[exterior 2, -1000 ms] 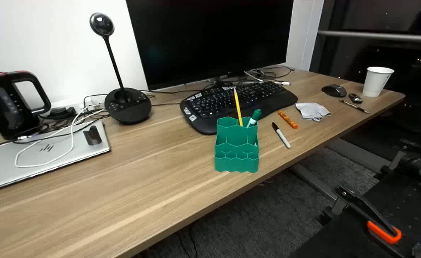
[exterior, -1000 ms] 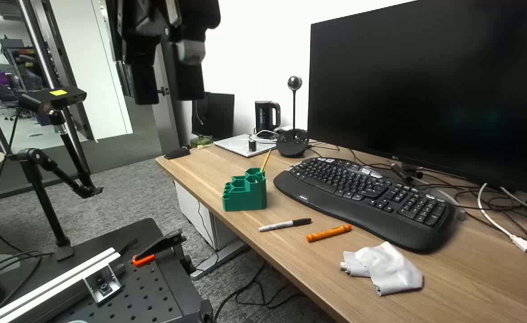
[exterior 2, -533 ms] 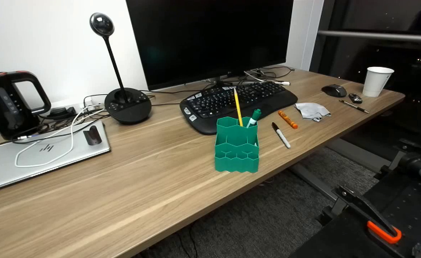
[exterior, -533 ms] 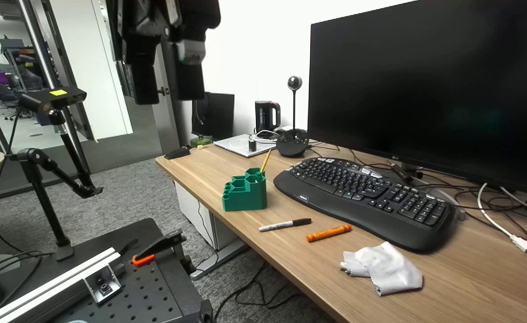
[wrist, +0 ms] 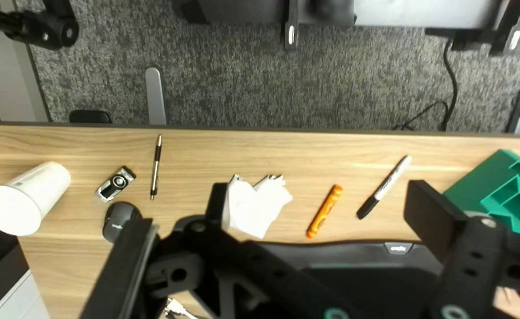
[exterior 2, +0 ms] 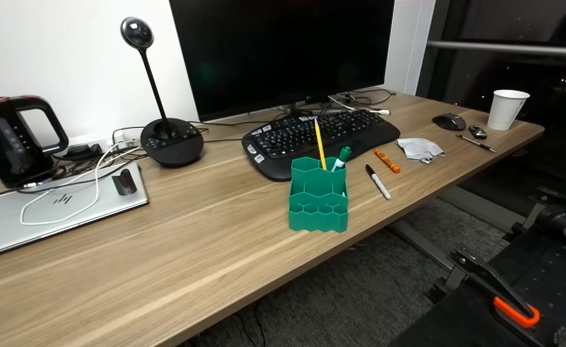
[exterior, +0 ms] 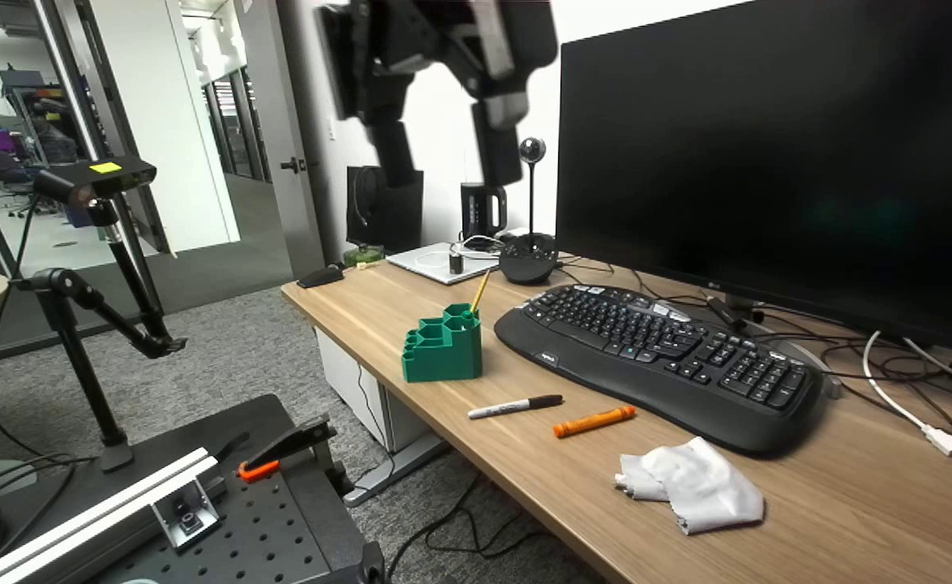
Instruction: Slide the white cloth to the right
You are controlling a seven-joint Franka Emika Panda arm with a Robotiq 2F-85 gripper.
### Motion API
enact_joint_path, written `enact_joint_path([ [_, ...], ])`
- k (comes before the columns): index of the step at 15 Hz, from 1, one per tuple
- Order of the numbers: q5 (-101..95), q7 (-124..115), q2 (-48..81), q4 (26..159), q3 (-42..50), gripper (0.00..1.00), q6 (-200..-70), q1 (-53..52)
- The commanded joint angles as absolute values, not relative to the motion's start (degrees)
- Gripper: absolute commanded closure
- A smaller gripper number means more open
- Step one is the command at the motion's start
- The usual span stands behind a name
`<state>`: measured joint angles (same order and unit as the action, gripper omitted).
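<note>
The white cloth (exterior: 699, 487) lies crumpled on the wooden desk, in front of the keyboard's near corner. It also shows in an exterior view (exterior 2: 419, 148) and in the wrist view (wrist: 255, 206), where one black finger overlaps its edge. My gripper (exterior: 453, 174) is high above the desk in an exterior view, well apart from the cloth. In the wrist view its fingers (wrist: 317, 187) are spread wide with nothing between them but the view of the desk below. The gripper is out of view in an exterior view that shows the whole cloth.
An orange crayon (exterior: 594, 422) and a black-capped marker (exterior: 515, 407) lie beside the cloth. A green pen holder (exterior 2: 318, 197), black keyboard (exterior: 662, 357) and monitor (exterior: 776, 162) stand around. A white cup (exterior 2: 507, 110), mouse (exterior 2: 449, 122) and pen (exterior 2: 476, 143) lie beyond the cloth.
My gripper has moved to the right in an exterior view and its fingers are still spread wide. The cloth and the other desk objects have not moved.
</note>
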<state>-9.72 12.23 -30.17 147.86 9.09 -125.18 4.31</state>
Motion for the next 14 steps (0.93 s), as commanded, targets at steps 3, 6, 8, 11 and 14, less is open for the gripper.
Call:
enact_joint_path([
  [3,-0.8,12.6,-8.1,137.5,12.7,0.00,-139.8,4.2],
  [6,1.6,10.4,3.4,132.3,11.3,0.00,-145.6,5.0],
  [8,0.8,7.7,11.1,128.1,10.3,0.00,-149.1,5.5],
  [11,0.3,4.1,23.0,119.5,9.2,0.00,-151.4,5.9],
  [14,-0.2,1.5,32.7,110.2,8.7,0.00,-149.9,6.0],
])
